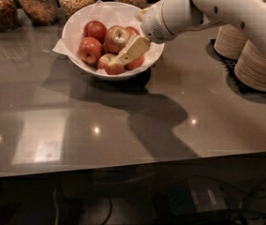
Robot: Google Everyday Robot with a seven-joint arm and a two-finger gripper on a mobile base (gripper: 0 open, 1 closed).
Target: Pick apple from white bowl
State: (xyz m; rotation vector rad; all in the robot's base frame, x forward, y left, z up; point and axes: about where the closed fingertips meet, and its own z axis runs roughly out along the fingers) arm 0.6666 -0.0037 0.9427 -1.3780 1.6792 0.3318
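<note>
The gripper (pixel 132 50) reaches into the white bowl (pixel 75 23) from the right, its beige tip low among the red apples (pixel 90 49) and over the front apple (pixel 109 64). It is open. The paper-lined bowl sits at the back of the grey counter (pixel 123 125), before a row of glass jars (pixel 39 4). Stacked beige bowls (pixel 258 64) stand well to its right.
</note>
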